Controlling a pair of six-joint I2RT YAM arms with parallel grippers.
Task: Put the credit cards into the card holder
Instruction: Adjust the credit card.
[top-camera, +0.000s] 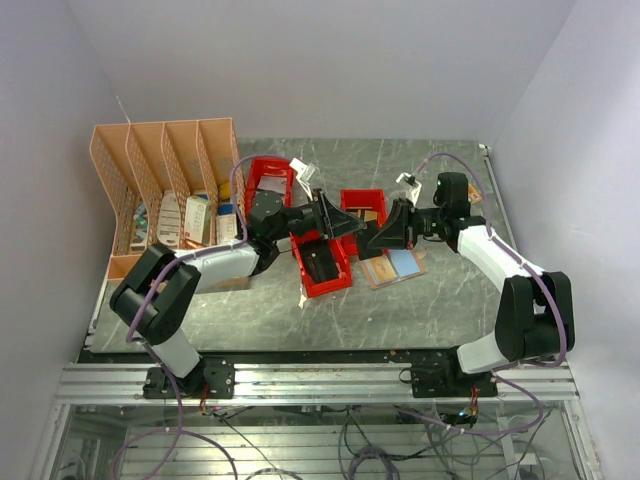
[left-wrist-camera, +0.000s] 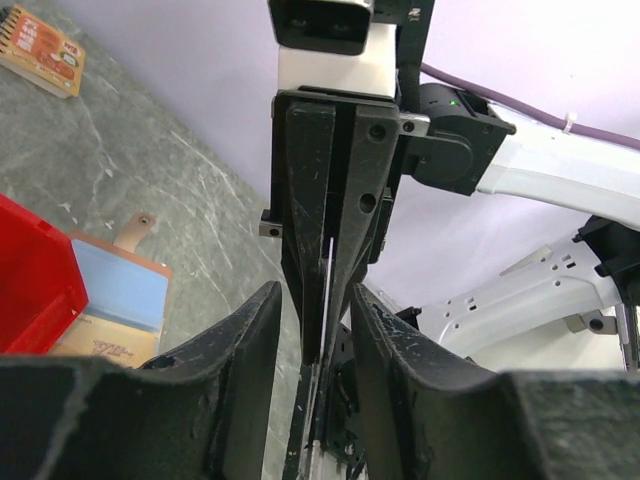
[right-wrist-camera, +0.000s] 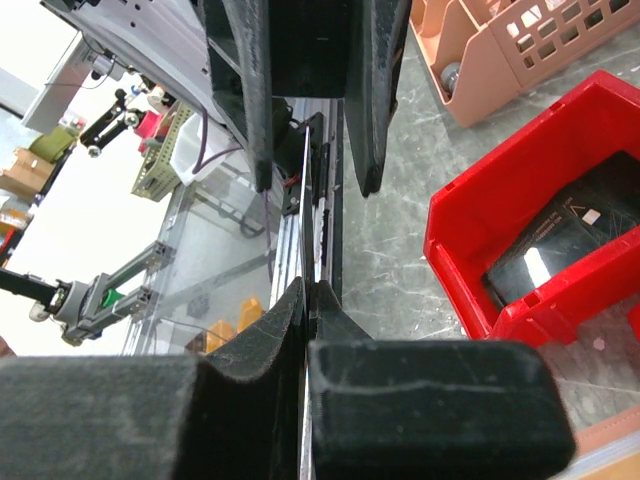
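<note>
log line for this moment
phase: mid-air handover | right gripper: shut on card | left gripper: open around card | card holder: on table

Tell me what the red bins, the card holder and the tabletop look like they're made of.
Red bins: moulded plastic, glossy, judging by the sheen and the thick, even rims. Card holder: tan leather or an imitation, matte, with a snap tab; which of the two is unclear. Tabletop: grey with pale veins like stone, though possibly a printed surface.
</note>
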